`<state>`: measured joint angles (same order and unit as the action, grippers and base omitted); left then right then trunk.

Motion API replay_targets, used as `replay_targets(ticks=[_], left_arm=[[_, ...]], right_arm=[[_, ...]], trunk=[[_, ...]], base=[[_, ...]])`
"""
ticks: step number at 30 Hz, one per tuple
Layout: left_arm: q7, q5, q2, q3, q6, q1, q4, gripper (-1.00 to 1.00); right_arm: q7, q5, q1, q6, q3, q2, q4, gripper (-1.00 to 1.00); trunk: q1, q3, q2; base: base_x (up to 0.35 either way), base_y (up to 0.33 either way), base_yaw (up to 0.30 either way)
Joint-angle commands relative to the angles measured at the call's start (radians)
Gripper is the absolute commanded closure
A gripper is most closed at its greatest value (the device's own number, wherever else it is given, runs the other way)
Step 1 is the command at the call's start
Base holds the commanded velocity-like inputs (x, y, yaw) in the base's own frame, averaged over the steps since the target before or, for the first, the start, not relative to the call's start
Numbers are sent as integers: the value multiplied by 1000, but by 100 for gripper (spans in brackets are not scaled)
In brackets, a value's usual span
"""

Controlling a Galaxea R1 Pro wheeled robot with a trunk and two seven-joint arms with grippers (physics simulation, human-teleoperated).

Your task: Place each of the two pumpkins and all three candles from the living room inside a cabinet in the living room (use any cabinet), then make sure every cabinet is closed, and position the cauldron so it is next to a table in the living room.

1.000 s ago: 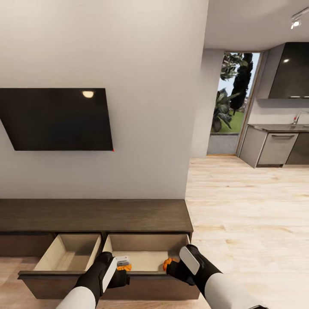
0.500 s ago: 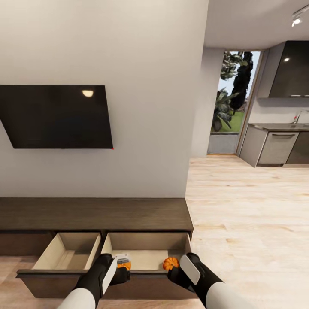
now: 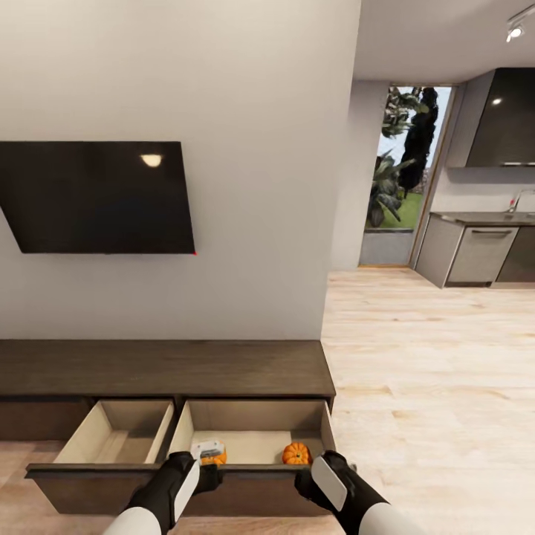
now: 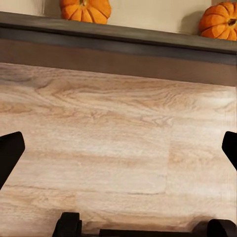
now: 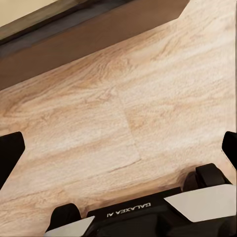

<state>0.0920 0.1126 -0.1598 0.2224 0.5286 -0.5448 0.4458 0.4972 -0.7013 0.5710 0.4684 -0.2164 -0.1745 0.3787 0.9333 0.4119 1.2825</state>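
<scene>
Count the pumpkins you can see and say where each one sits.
2. Both lie inside the open right-hand drawer of the cabinet: one pumpkin near its right side, the other pumpkin toward its left, partly hidden behind the left arm.

even, bright, diffuse illumination is noted throughout. a ceiling spotlight (image 3: 513,31) is seen lit, and a small round glare spot is reflected on the dark screen (image 3: 96,197). daylight is admitted through the far doorway (image 3: 401,174). soft shadow is cast inside the open drawers (image 3: 253,438). wide-angle stretching is observed at the head view's edges. wrist views are rendered sharp, floor grain (image 4: 118,148) crisp.
</scene>
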Motion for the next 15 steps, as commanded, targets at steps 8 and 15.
replay_targets(ticks=[8,15], left_arm=[[1,6,0,-2,-88,1,-81,-100],[1,8,0,-4,-129,1,-122,-100]], right_arm=[[-51,39,0,-80,-2,0,-27,-100],[-58,41,0,-107,-12,0,-53,-100]], trunk=[[31,25,56],[58,47,105]], base=[[0,0,0],[0,0,0]])
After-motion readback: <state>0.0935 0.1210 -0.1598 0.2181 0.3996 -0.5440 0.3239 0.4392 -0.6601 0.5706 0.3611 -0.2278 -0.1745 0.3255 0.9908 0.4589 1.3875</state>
